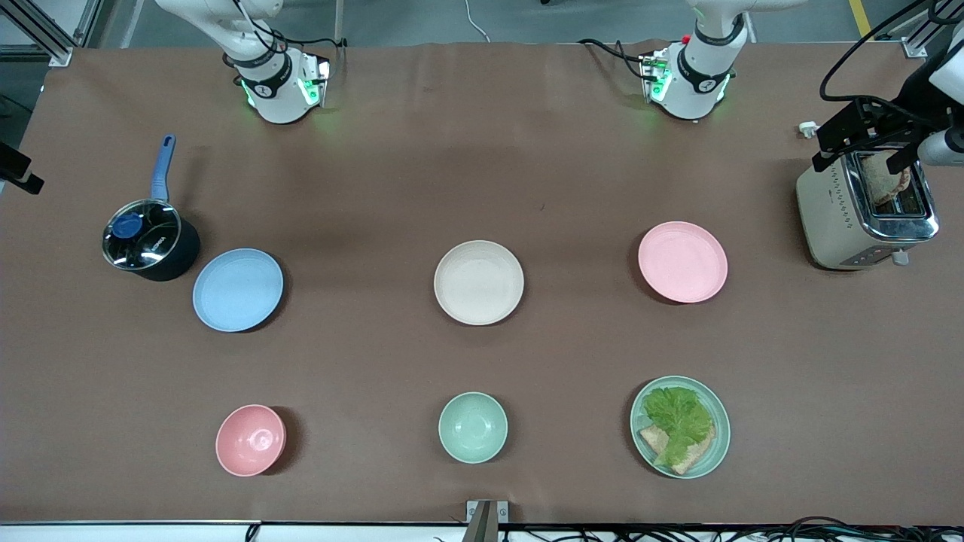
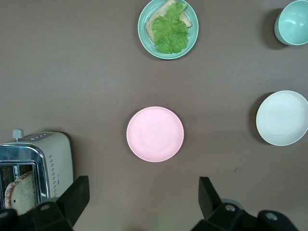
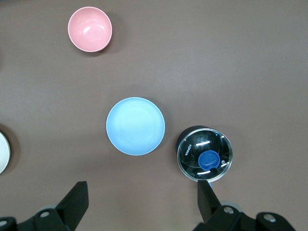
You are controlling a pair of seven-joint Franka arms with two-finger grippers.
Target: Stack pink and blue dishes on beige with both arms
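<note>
The pale pink plate (image 1: 682,262) (image 2: 155,134) lies flat toward the left arm's end of the table. The light blue plate (image 1: 238,290) (image 3: 135,126) lies flat toward the right arm's end, beside a pot. Between them rests the cream-beige plate (image 1: 479,282) (image 2: 282,118), with nothing on it. My left gripper (image 2: 144,185) hangs open, high over bare table beside the pink plate. My right gripper (image 3: 142,187) hangs open, high over bare table beside the blue plate. Both hands show at the edges of the front view; nothing is held.
A dark pot with a glass lid and blue handle (image 1: 149,241) stands by the blue plate's side. A toaster with bread (image 1: 866,207) stands at the left arm's end. Nearer the front camera sit a pink bowl (image 1: 251,439), a mint bowl (image 1: 473,427) and a mint plate with lettuce (image 1: 680,427).
</note>
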